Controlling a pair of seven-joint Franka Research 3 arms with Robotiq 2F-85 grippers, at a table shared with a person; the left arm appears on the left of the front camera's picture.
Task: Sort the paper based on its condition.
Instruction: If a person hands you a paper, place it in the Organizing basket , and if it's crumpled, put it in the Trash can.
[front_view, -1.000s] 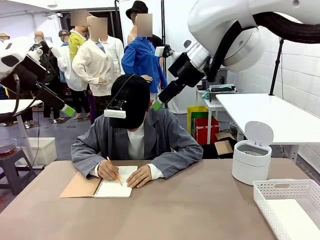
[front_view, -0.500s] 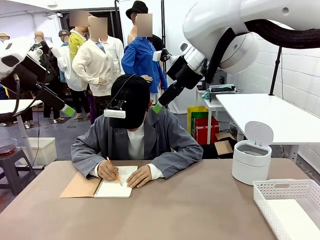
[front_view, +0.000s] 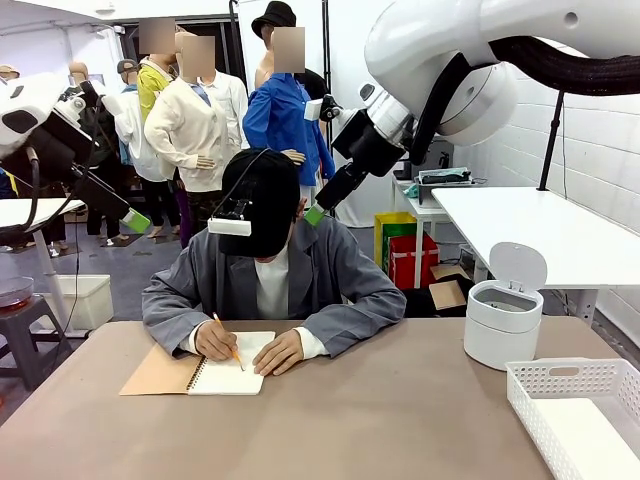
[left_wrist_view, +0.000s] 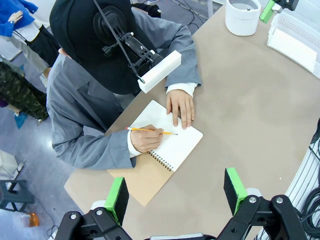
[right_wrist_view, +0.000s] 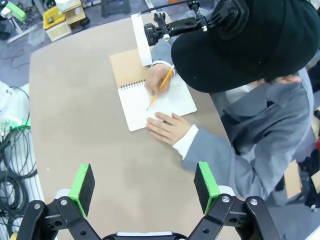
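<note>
While a person writes, paper (left_wrist_view: 175, 142) flat, white, bound in notebook, left gripper (left_wrist_view: 176, 193) and right gripper (right_wrist_view: 144, 186) wide, empty.

- The worktop (front_view: 400, 420) is a plain tan-brown surface.
- A spiral-bound notebook (front_view: 225, 378) lies open on it at the person's side, tan cover (front_view: 160, 373) folded out flat beside the white page.
- A round white bin (front_view: 503, 325), lid raised, stands toward the robot's right.
- A white perforated basket (front_view: 575, 415) sits just nearer, at that right corner.
</note>
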